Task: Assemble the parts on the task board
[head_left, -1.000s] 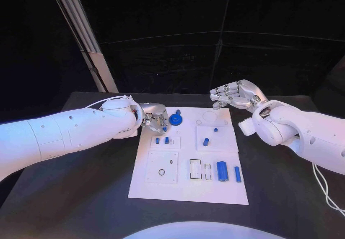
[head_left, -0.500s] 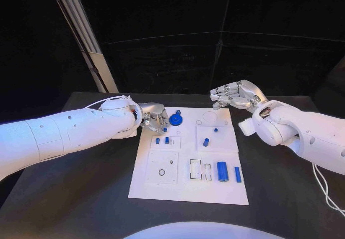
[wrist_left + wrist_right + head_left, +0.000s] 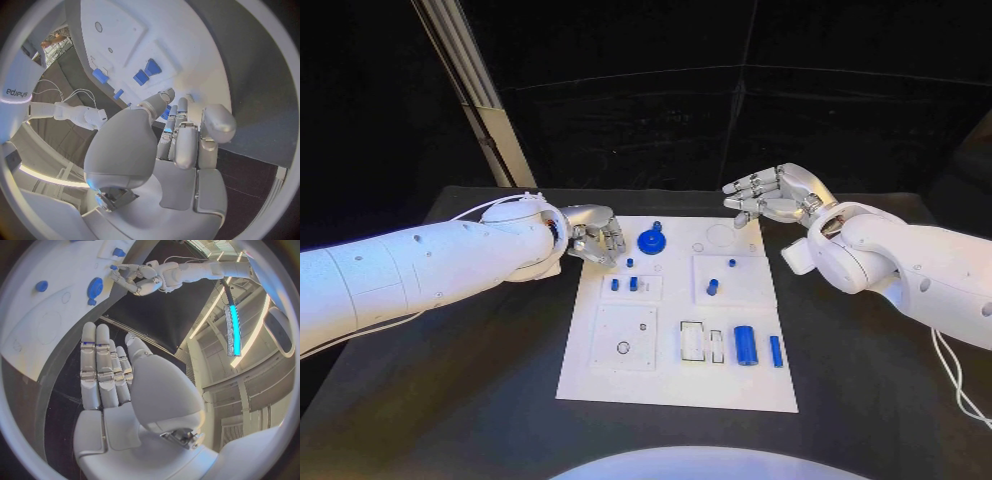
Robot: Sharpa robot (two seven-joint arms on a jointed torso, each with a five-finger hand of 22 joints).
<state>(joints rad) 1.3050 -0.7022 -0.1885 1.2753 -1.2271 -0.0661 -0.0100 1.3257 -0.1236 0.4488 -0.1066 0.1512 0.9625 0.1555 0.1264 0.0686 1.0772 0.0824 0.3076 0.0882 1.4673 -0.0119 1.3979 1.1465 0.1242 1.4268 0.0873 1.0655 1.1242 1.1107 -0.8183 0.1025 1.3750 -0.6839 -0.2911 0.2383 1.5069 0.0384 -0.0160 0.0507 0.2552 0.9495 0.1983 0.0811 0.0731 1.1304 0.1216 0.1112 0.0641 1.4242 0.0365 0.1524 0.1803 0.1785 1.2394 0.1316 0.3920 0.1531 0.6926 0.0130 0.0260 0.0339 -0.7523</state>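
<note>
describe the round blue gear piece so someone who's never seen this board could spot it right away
Find the white task board in the middle of the black table and look at its far edge. The blue gear lies there, just beside the left hand. It is the only flat round disc; the other blue parts are small pegs or cylinders.

My view has a dark background; my flat white rectangular task board (image 3: 678, 318) glows brightly against the matte black table (image 3: 459, 400). Through my wrist cameras, straight edges bend strongly near the circle's rim.
</note>
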